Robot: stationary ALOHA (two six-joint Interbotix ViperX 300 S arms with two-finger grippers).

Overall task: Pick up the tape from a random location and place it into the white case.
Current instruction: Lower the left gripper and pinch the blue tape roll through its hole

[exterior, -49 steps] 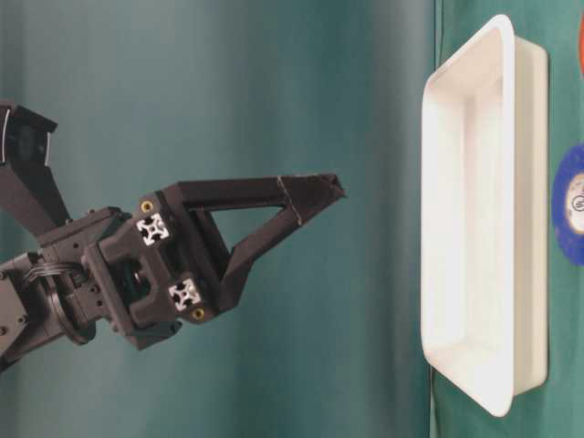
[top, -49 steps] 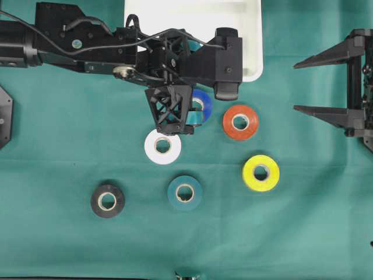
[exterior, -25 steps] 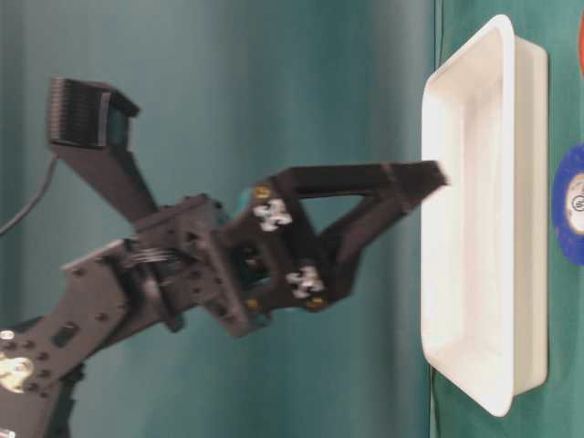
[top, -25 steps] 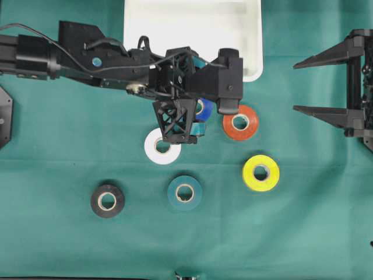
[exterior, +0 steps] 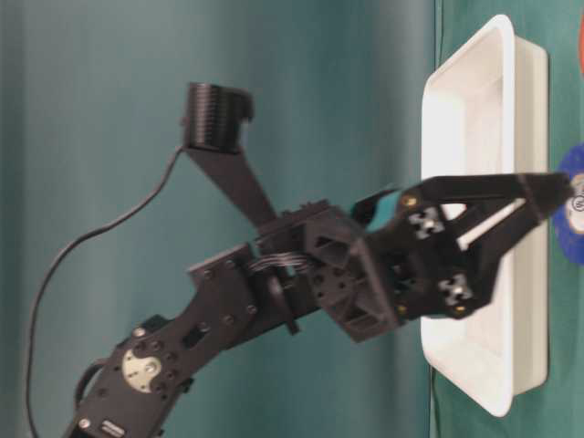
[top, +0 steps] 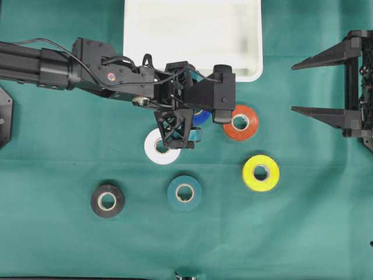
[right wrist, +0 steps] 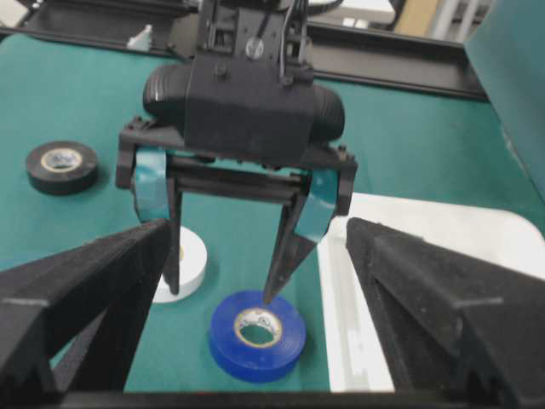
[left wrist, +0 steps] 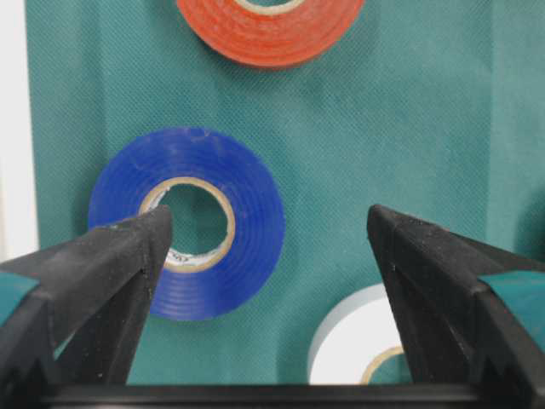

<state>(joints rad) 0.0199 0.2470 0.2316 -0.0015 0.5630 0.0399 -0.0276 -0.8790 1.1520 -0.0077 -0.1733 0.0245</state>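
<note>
I find the left gripper (right wrist: 223,298) lowered over the blue tape roll (left wrist: 187,222), jaws spread wide and holding nothing. In the left wrist view one finger (left wrist: 102,264) overlaps the roll's cardboard core and the other stands well clear on the opposite side, over bare cloth near the white tape roll (left wrist: 366,349). From the right wrist view, one fingertip appears to sit at or just above the core; I cannot tell whether it touches.

The blue roll lies flat on the green cloth (top: 315,233), just beside the rim of the white case (top: 192,29), which sits at the far edge of the table. The orange tape roll (top: 240,122) lies just right of the blue one. Nearer to me are the yellow tape roll (top: 260,173), the teal tape roll (top: 185,192) and the black tape roll (top: 107,200), each apart from the others.

The right gripper (top: 300,86) rests at the right edge of the table, jaws spread, holding nothing, well apart from every roll.
</note>
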